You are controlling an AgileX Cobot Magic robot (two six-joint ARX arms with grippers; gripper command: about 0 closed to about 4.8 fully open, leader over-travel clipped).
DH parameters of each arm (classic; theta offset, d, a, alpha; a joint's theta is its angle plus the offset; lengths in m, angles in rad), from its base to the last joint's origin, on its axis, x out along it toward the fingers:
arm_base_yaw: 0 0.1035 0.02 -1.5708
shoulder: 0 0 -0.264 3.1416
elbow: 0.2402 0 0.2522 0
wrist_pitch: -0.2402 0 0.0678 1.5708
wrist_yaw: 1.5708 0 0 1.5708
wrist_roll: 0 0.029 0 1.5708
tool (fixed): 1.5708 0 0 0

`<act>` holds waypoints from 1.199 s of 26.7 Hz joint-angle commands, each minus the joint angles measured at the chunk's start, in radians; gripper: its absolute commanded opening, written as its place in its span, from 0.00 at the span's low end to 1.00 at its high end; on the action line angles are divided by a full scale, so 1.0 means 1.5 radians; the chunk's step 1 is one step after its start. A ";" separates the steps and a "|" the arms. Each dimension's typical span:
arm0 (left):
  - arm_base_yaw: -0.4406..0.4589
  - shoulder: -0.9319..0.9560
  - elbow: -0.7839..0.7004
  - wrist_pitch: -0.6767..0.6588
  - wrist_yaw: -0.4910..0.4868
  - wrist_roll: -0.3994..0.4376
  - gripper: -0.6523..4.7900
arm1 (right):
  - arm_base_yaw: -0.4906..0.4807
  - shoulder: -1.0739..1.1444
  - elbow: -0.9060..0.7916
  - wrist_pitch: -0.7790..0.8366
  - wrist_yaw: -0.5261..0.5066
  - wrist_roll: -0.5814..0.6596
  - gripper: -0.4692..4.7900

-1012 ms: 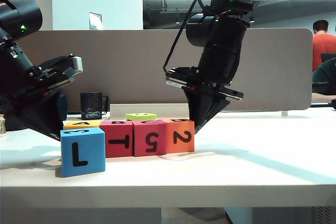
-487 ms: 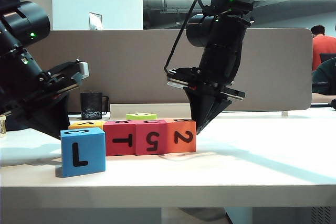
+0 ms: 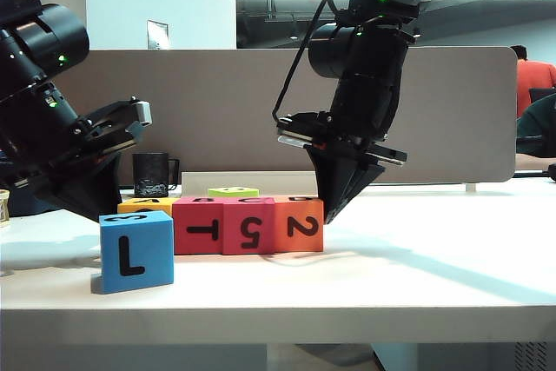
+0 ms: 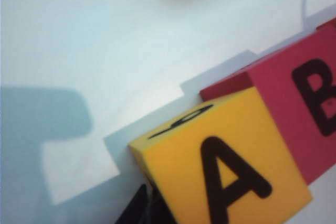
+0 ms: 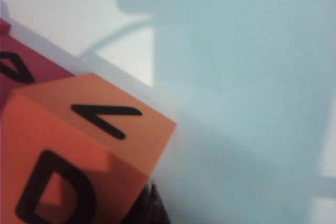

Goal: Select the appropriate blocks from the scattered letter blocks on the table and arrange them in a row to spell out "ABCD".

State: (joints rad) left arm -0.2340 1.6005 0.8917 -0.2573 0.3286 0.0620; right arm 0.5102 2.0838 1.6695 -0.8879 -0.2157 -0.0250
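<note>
Six foam cubes sit on the tabletop (image 3: 434,258): one yellow-orange cube (image 3: 143,206), one red cube (image 3: 198,226), one pink-red cube (image 3: 250,226), one orange cube (image 3: 300,224), one blue cube (image 3: 136,251) near the front edge, and one lime-green cube (image 3: 233,191) behind the row. One black mug (image 3: 151,175) stands toward the back edge.

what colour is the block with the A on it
Yellow-orange A block; the left wrist view shows it best, beside the red B block.
</note>
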 commanded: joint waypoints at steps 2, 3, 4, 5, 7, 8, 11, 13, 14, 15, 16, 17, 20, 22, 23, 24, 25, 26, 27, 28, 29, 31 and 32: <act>-0.004 0.007 0.005 0.037 0.020 0.006 0.11 | 0.006 -0.001 0.002 0.019 -0.016 0.002 0.08; -0.004 0.014 0.005 0.040 0.021 0.006 0.11 | 0.005 -0.001 0.002 0.019 -0.016 0.002 0.08; -0.004 0.017 0.005 0.040 0.020 0.006 0.11 | 0.005 -0.001 0.002 0.019 -0.016 0.002 0.08; -0.004 0.022 0.005 0.043 0.021 0.006 0.11 | 0.005 -0.001 0.002 0.019 -0.016 0.002 0.08; -0.004 0.027 0.005 0.050 0.021 0.006 0.11 | 0.005 -0.001 0.002 0.019 -0.015 0.002 0.08; -0.004 0.028 0.005 0.053 0.021 0.006 0.11 | 0.005 -0.001 0.002 0.020 -0.016 0.002 0.08; -0.004 0.028 0.012 0.053 0.008 0.006 0.11 | 0.005 -0.001 0.002 0.022 -0.015 0.003 0.08; -0.003 0.028 0.031 0.036 0.003 0.006 0.11 | 0.005 -0.001 0.002 0.022 -0.015 0.003 0.08; -0.003 0.028 0.039 0.026 0.002 0.006 0.11 | 0.005 -0.001 0.002 0.021 -0.015 0.003 0.08; -0.003 0.028 0.046 0.016 -0.004 0.006 0.11 | 0.005 -0.001 0.002 0.020 -0.015 0.003 0.08; -0.003 0.028 0.053 0.002 -0.019 0.007 0.11 | 0.004 -0.002 0.003 0.019 -0.015 0.003 0.08; -0.003 0.028 0.057 -0.008 -0.033 0.008 0.11 | 0.004 -0.002 0.003 0.018 -0.012 0.003 0.08; -0.002 0.027 0.063 -0.034 -0.054 0.014 0.11 | 0.004 -0.002 0.004 0.017 0.000 0.003 0.08; -0.002 0.027 0.063 -0.050 -0.053 0.022 0.11 | 0.004 -0.002 0.004 0.017 0.000 0.003 0.08; -0.002 0.027 0.063 -0.057 -0.054 0.024 0.11 | 0.004 -0.002 0.004 0.017 0.000 0.003 0.08; -0.002 0.027 0.063 -0.064 -0.054 0.028 0.11 | 0.004 -0.002 0.004 0.017 0.000 0.003 0.08; -0.002 0.027 0.063 -0.067 -0.054 0.030 0.11 | 0.004 -0.002 0.004 0.017 0.000 0.003 0.08; -0.002 0.027 0.063 -0.066 -0.054 0.031 0.11 | 0.004 -0.002 0.004 0.017 0.000 0.003 0.08; -0.002 0.027 0.063 -0.063 -0.055 0.031 0.11 | 0.004 -0.002 0.004 0.017 0.001 0.003 0.08; -0.002 0.027 0.063 -0.060 -0.055 0.031 0.11 | 0.004 -0.002 0.004 0.017 0.008 0.004 0.08; -0.002 0.027 0.063 -0.058 -0.060 0.031 0.11 | 0.004 -0.002 0.004 0.017 0.012 0.004 0.08; -0.002 0.027 0.063 -0.054 -0.073 0.031 0.11 | 0.004 -0.002 0.004 0.017 0.016 0.004 0.08; -0.002 0.027 0.063 -0.052 -0.081 0.031 0.11 | 0.004 -0.002 0.004 0.018 0.016 0.004 0.08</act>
State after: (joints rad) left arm -0.2363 1.6470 0.9829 -0.3523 0.2302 0.1043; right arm 0.5133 2.0838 1.6699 -0.8742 -0.1970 -0.0204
